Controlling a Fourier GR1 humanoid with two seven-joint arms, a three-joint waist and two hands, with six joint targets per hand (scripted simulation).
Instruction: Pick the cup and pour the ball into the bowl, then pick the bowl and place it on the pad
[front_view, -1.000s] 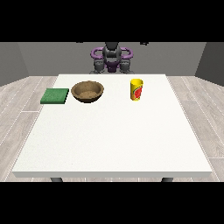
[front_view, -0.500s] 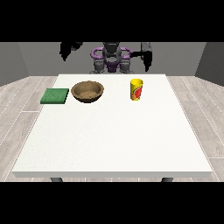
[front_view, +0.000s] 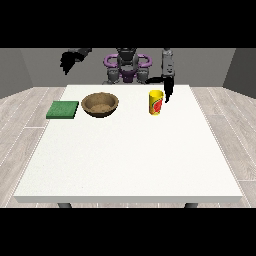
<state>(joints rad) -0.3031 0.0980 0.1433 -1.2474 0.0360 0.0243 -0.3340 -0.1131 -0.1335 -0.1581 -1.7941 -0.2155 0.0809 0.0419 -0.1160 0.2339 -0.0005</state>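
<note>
The yellow cup (front_view: 156, 102) stood upright on the white table (front_view: 130, 155), at 3 o'clock from the brown bowl (front_view: 100, 104). The green pad (front_view: 63, 109) lay at 9 o'clock from the bowl. The hand at the view's right (front_view: 167, 86) hung just beside the cup at its 1 o'clock, fingers straight and pointing down, holding nothing. The hand at the view's left (front_view: 69, 59) was raised beyond the table's far edge; its finger state could not be told.

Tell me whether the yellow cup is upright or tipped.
Upright. The cup stands on its base on the table, rim up, right of the bowl. No hand holds it.
</note>
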